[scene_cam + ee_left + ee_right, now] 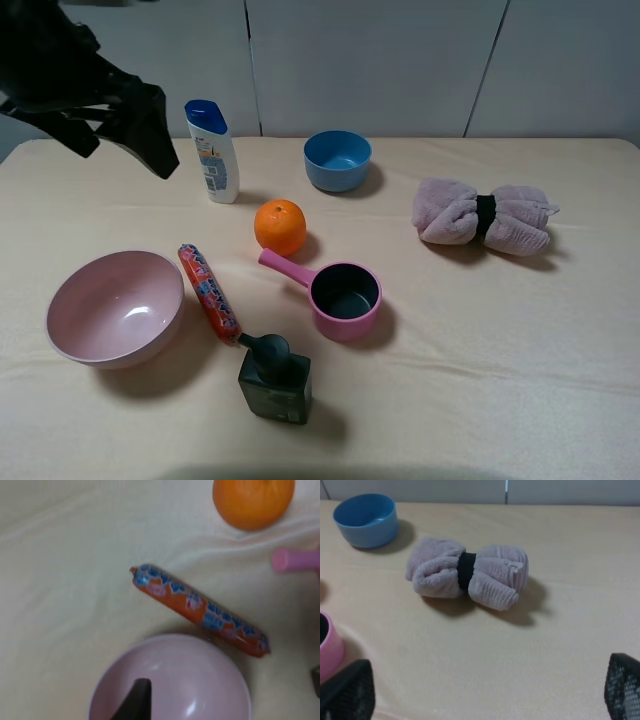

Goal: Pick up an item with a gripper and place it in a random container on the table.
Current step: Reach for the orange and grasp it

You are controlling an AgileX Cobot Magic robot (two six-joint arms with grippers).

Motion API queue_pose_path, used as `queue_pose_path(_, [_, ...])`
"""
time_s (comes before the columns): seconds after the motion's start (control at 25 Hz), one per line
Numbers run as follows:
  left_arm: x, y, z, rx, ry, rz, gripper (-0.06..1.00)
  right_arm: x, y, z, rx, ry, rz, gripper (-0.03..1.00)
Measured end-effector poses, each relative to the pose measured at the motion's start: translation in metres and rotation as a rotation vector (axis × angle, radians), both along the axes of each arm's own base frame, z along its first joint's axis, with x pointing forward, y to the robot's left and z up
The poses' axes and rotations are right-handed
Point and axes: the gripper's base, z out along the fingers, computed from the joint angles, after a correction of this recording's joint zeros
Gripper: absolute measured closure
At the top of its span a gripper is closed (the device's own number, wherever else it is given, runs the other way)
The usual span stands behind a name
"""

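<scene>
The orange sits on the table near the middle, just behind the handle of the pink saucepan, which is empty. In the left wrist view the orange and the handle's tip show. My left gripper hangs high over the far left, well away from the orange. Only one dark finger shows there, over the large pink bowl. My right gripper is open and empty, with the saucepan's edge to one side. It is outside the exterior high view.
A large pink bowl is at front left, with a red sausage tube beside it. A dark bottle stands in front of the saucepan. A white shampoo bottle and a blue bowl are at the back, and a rolled towel at right.
</scene>
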Motion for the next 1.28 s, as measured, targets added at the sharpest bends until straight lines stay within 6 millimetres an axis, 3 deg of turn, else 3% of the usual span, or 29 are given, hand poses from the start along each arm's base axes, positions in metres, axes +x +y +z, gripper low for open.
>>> queue_pose_path(0.48, [0.048, -0.056, -0.037, 0.056, 0.062, -0.073, -0.02, 0.0, 0.0, 0.0, 0.0, 0.0, 0.0, 0.27])
queue_pose_path(0.92, [0.073, -0.105, -0.076, 0.137, 0.076, -0.164, -0.02, 0.0, 0.0, 0.0, 0.0, 0.0, 0.0, 0.27])
queue_pose_path(1.28, [0.087, -0.122, -0.111, 0.174, 0.1, -0.162, -0.02, 0.0, 0.0, 0.0, 0.0, 0.0, 0.0, 0.27])
